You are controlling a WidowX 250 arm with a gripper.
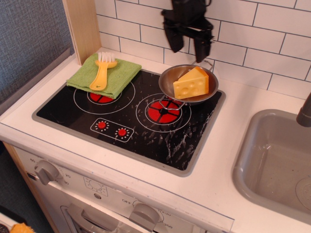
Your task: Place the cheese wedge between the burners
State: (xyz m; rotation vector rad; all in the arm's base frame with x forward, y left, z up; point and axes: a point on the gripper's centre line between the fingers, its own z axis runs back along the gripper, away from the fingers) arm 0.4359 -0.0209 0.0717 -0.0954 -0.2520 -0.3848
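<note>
- Above the back edge of the cooktop (116, 131), your gripper (188, 48) hangs in the air with its two fingers spread apart and nothing between them.
- You'll find the cheese wedge (191, 83) lying in the small metal pan (167, 77), just below the gripper and apart from it.
- The pan sits at the rear right of the cooktop, overlapping the right one of the burners (163, 111).
- On the left burner (101, 98) lies a green cloth (121, 74) with a yellow brush (102, 73) on top.
</note>
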